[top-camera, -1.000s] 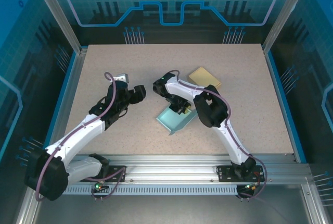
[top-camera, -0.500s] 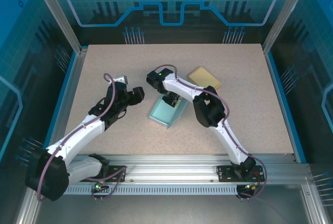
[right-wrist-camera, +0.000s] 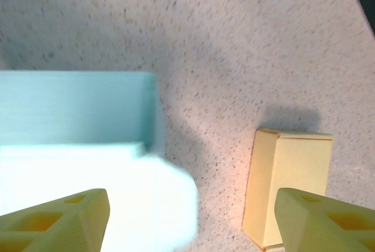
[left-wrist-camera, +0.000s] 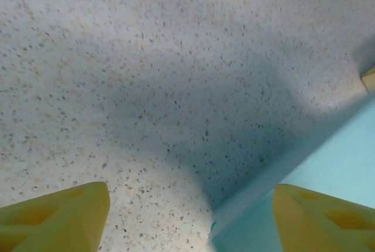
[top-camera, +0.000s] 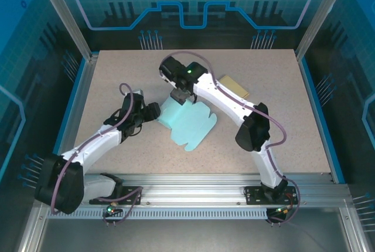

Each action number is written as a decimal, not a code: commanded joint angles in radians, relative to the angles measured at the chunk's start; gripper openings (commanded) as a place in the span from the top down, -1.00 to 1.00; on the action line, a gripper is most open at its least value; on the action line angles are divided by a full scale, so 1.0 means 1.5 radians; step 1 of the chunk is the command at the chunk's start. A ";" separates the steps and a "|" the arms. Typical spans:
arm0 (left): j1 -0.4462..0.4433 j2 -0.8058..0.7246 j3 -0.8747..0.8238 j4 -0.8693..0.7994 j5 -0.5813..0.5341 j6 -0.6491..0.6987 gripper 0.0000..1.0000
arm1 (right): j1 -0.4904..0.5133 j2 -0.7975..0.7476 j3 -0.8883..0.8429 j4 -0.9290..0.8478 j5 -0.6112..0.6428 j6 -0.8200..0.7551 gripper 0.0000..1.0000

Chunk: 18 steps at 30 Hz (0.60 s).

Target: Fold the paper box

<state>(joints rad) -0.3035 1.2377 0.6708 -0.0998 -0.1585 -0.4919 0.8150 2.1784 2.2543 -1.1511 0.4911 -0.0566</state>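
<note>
The paper box (top-camera: 188, 124) is a pale teal sheet lying spread on the table's middle, its flaps partly raised. My left gripper (top-camera: 154, 111) sits low at its left edge. In the left wrist view that gripper (left-wrist-camera: 190, 222) is open, and the teal paper's edge (left-wrist-camera: 328, 173) reaches in under its right fingertip (left-wrist-camera: 322, 220). My right gripper (top-camera: 179, 96) hovers over the box's far edge. In the right wrist view it (right-wrist-camera: 190, 220) is open and holds nothing, with the teal box (right-wrist-camera: 70, 105) below left and a blurred pale flap beside it.
A small folded yellow box (top-camera: 236, 85) lies behind the right arm and also appears as the yellow box (right-wrist-camera: 288, 181) in the right wrist view. Speckled tabletop (top-camera: 281, 117) stretches to the right and front. Blue rails border the table on both sides.
My right gripper opened, let go of the teal box and moved up toward the far left. The box shifted left and spread out flatter. My left gripper shifted slightly toward its edge.
</note>
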 commanded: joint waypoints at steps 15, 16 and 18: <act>0.009 0.024 0.065 0.042 0.110 0.198 -0.45 | -0.027 -0.022 -0.099 0.049 -0.096 0.086 -0.43; 0.009 0.026 0.079 0.034 0.128 0.233 -0.46 | -0.030 -0.047 -0.127 0.068 -0.111 0.095 -0.42; 0.009 0.039 0.116 0.005 0.178 0.312 -0.46 | -0.039 -0.107 -0.200 0.120 -0.135 0.116 -0.42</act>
<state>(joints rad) -0.2970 1.3003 0.7570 -0.0761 -0.0181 -0.2470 0.7837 2.1620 2.0369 -1.0657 0.3584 0.0502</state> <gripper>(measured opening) 0.730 0.713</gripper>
